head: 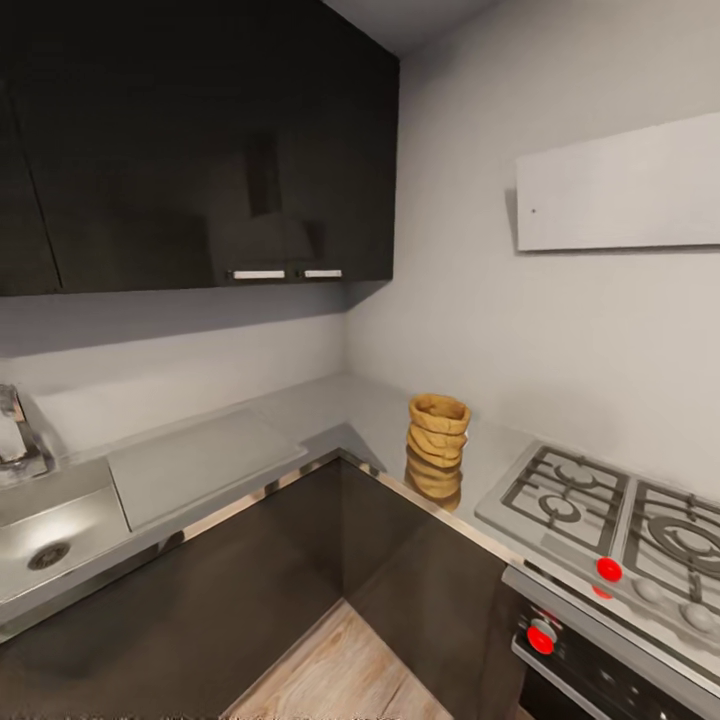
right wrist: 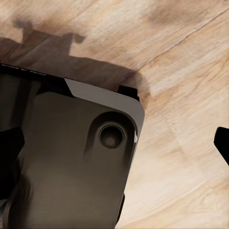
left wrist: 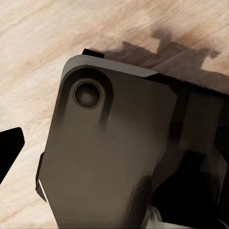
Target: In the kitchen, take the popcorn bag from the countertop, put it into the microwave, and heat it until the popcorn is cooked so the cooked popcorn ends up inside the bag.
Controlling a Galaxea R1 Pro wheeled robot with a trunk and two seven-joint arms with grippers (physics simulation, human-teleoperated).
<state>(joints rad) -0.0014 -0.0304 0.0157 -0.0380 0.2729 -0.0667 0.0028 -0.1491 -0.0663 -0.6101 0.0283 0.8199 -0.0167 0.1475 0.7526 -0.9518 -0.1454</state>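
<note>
You've got the small tan crumpled paper popcorn bag [head: 438,446] upright near the grey steel countertop's [head: 330,405] inner corner edge, reachable w/ arms down, gripper state can't tell.

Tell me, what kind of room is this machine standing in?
A home kitchen, by the look of it: a gas stove with red knobs, a steel sink with a tap, and dark wall cabinets over an L-shaped grey countertop, where a paper popcorn bag stands.
</note>
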